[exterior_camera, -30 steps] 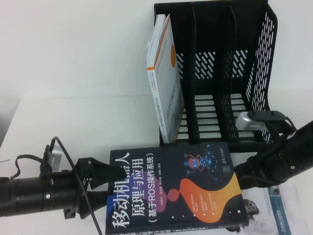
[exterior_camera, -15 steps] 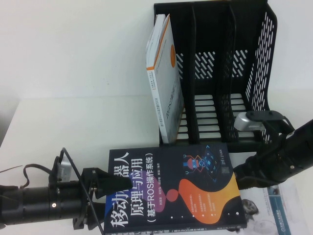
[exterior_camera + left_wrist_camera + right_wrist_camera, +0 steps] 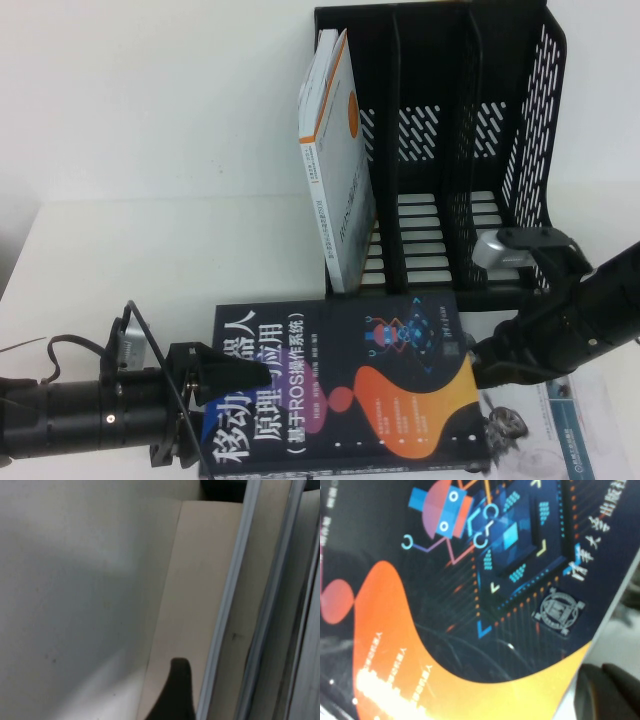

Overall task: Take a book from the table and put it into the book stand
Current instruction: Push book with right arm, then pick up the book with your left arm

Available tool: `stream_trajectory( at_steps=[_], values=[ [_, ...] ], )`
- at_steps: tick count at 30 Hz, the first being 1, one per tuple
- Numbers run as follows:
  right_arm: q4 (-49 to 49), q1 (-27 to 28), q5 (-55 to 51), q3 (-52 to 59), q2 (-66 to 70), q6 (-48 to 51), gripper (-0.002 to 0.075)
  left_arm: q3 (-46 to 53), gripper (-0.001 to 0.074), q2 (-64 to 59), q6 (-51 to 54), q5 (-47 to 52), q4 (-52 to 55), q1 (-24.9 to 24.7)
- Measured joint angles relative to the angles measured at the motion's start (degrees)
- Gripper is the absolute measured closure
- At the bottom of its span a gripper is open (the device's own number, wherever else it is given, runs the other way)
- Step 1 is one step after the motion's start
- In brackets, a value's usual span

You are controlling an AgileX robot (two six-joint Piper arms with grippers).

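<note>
Since the earlier frame, the book [image 3: 345, 385] has shifted slightly to the left, at about the same angle, while my two arms have barely shifted. Nearest, at the front left of the table [image 3: 150, 250], my left gripper [image 3: 235, 375] sits against the book's left edge, one dark fingertip [image 3: 177, 687] showing beside the page block; whether its fingers are closed on the book, I cannot tell. At the book's right edge, my right gripper [image 3: 490, 362] presses close to the middle of that edge, and its grip cannot be confirmed either. Beneath the navy book, at the front right, a white illustrated book [image 3: 560, 440] lies flat. Farther back stands the book stand [image 3: 450, 150], with a white book [image 3: 335, 160] leaning in its leftmost slot.
</note>
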State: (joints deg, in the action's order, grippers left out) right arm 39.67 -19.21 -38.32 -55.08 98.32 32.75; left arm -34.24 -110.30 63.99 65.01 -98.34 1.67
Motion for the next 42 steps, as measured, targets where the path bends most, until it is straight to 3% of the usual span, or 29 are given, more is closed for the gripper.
stream_trajectory(
  at_steps=[5, 8, 10, 16, 25, 42],
  values=[
    [4.46, 0.0, -0.64, 0.0, 0.88, 2.48, 0.0729, 0.0, 0.0123, 0.0, 0.0, 0.0, 0.0, 0.0],
    [4.58, 0.0, -0.64, 0.0, 0.88, 2.75, 0.0729, 0.0, 0.0176, 0.0, 0.0, 0.0, 0.0, 0.0],
    [4.68, 0.0, -0.64, 0.0, 0.88, 2.99, 0.0729, 0.0, 0.0253, 0.0, -0.52, 0.0, 0.0, 0.0],
    [4.71, 0.0, -0.74, 0.0, 0.88, 2.99, 0.0729, -0.26, 0.0616, 0.0, -1.05, 2.18, 0.0, 0.11],
    [2.36, 0.0, -0.95, -0.13, 0.91, 0.95, 0.0729, -0.39, 0.0622, 2.12, -2.9, 1.99, 0.81, 0.11],
    [-5.57, -0.58, -2.56, 0.35, -2.25, -5.13, 0.0729, -5.25, 0.0625, 25.9, -13.99, -1.7, 6.37, -0.23]
  ],
)
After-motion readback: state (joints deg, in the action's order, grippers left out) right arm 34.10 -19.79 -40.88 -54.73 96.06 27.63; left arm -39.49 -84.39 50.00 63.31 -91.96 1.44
